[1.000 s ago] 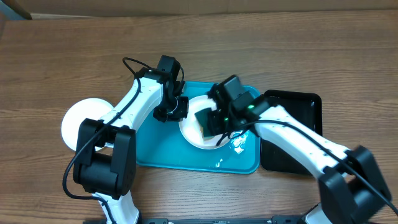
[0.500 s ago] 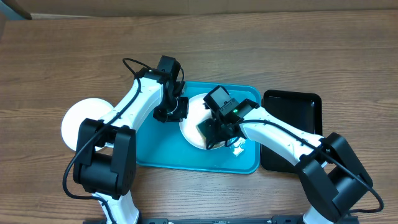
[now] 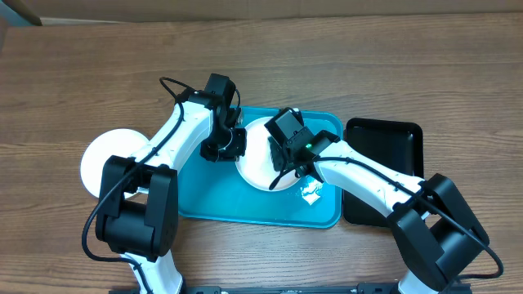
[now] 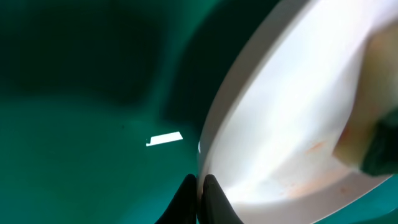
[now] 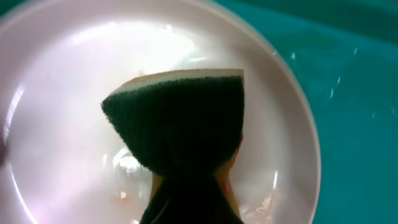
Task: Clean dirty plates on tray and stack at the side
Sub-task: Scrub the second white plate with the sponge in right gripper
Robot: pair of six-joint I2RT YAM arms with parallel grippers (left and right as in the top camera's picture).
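Note:
A white plate (image 3: 255,170) lies on the turquoise tray (image 3: 212,200). My left gripper (image 3: 234,144) is shut on the plate's left rim; the left wrist view shows its fingers (image 4: 199,198) pinching the rim of the plate (image 4: 292,106), with faint orange smears inside. My right gripper (image 3: 285,157) is shut on a green-and-yellow sponge (image 5: 180,118) and presses it on the plate (image 5: 56,118). Another white plate (image 3: 102,159) lies on the table at the left. No pale yellow-green plate shows.
A black tray (image 3: 384,135) stands right of the turquoise one. A small white glare shows on the turquoise tray by the plate's right edge. A cable loops above the left arm.
My right gripper has moved the sponge up and slightly right across the plate. The left gripper has kept its hold on the rim.

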